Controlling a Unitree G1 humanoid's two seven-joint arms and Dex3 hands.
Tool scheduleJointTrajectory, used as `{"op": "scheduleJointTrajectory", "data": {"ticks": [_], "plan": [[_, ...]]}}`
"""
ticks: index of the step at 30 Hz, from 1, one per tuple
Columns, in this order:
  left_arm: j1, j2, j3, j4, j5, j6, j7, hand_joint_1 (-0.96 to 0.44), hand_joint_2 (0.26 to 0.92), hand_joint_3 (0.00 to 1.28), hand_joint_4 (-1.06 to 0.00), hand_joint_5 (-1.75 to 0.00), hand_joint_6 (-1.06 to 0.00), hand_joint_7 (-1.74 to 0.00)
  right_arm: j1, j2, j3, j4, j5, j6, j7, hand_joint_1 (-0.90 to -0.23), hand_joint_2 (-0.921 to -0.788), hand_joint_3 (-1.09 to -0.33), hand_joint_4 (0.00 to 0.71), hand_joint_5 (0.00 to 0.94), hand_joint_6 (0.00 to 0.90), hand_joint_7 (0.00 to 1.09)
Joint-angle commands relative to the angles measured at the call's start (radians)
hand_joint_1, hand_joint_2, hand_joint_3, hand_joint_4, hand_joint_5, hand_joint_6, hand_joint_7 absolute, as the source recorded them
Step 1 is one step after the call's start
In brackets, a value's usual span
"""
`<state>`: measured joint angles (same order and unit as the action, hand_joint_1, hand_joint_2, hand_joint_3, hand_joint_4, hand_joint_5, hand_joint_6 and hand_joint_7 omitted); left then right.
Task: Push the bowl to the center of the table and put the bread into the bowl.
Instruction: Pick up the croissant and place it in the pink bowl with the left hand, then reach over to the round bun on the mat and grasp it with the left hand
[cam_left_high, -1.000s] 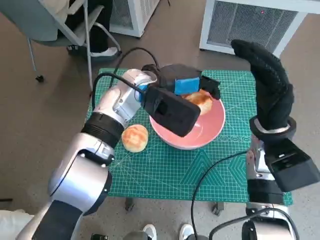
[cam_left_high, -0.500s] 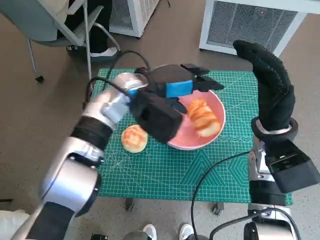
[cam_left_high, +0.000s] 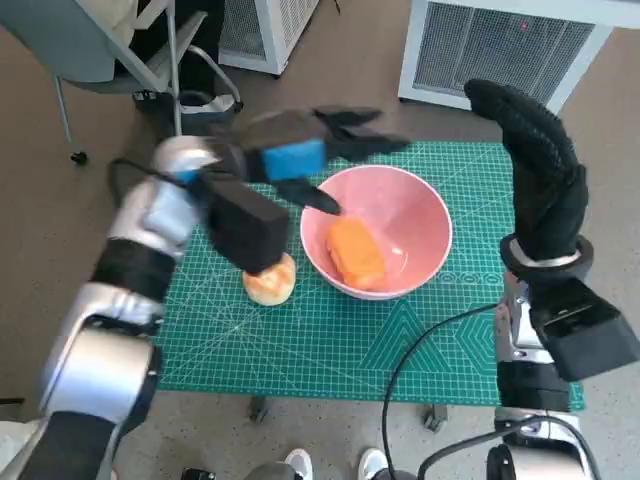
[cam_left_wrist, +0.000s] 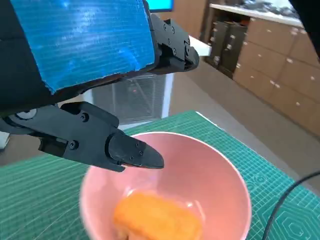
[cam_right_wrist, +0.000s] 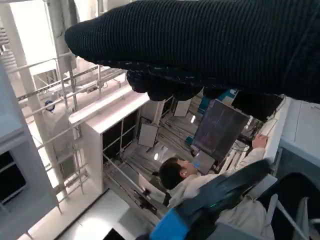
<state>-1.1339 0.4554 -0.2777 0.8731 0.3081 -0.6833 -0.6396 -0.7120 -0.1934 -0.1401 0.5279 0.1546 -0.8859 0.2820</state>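
At the left of the head view we see our left arm reaching in over the table's left edge, and our left hand (cam_left_high: 300, 150) hangs above the green cutting mat (cam_left_high: 340, 340) near the far edge, just left of the bowl. Its fingers (cam_left_high: 350, 135) are spread and hold nothing; the left wrist view shows the same, with the black fingers (cam_left_wrist: 120, 147) parted over the bowl's rim and nothing between them.

Below that hand, a round bread roll (cam_left_high: 270, 280) lies on the mat, close beside the bowl's left side and partly hidden under the camera box on our left wrist. We cannot tell whether it touches the bowl.

Next comes the pink bowl (cam_left_high: 420, 215), standing upright on the mat about midway between the table's left and right edges and somewhat nearer the far edge. Inside it lies an orange-brown piece of bread (cam_left_high: 355, 250), resting on the bowl's bottom toward its near-left wall. In the left wrist view the bowl (cam_left_wrist: 220, 180) and the bread (cam_left_wrist: 157, 217) look blurred.

At the right, our right hand (cam_left_high: 535, 170) in its black glove is raised above the table's right edge, well apart from the bowl. Its fingers lie pressed together and bent forward, and it holds nothing. The right wrist view shows the glove (cam_right_wrist: 210, 45) as a dark band, with a person (cam_right_wrist: 200, 185) in pale clothing seated beyond.
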Motion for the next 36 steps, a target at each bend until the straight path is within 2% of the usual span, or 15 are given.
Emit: {"op": "scheduleJointTrajectory", "data": {"ticks": [1, 11, 16, 21, 36], "plan": [[0.069, 0.055, 0.026, -0.086, -0.026, 0.011, -0.017, -0.31, 0.916, 0.03, -0.19, -0.02, -0.31, -0.05, 0.02, -0.003, 0.005, -0.007, 0.007, 0.017, 0.008, -0.594, -0.921, -0.758, 0.338, 0.005, 0.067, 0.61], [0.181, 0.138, 0.048, -0.187, -0.018, -0.015, 0.004, -0.27, 0.899, 0.01, -0.25, -0.03, -0.36, -0.06, 0.013, -0.007, 0.005, 0.002, 0.011, 0.018, 0.014, -0.607, -0.921, -0.756, 0.343, 0.007, 0.068, 0.61], [0.24, 0.171, 0.044, -0.252, -0.001, 0.008, -0.006, -0.25, 0.87, 0.0, -0.28, -0.03, -0.39, -0.07, 0.007, -0.006, 0.004, 0.009, 0.021, 0.021, 0.024, -0.613, -0.921, -0.755, 0.344, 0.007, 0.069, 0.61], [0.281, 0.197, 0.034, -0.309, 0.007, 0.04, -0.033, -0.25, 0.858, 0.0, -0.29, -0.02, -0.4, -0.06, 0.004, -0.007, 0.006, 0.013, 0.019, 0.019, 0.03, -0.616, -0.921, -0.754, 0.344, 0.006, 0.068, 0.61], [0.351, 0.185, 0.004, -0.315, 0.019, 0.081, -0.053, -0.26, 0.846, 0.0, -0.31, 0.0, -0.42, -0.02, -0.004, -0.009, 0.003, 0.022, 0.031, 0.026, 0.053, -0.617, -0.921, -0.756, 0.341, 0.003, 0.068, 0.61]]}}
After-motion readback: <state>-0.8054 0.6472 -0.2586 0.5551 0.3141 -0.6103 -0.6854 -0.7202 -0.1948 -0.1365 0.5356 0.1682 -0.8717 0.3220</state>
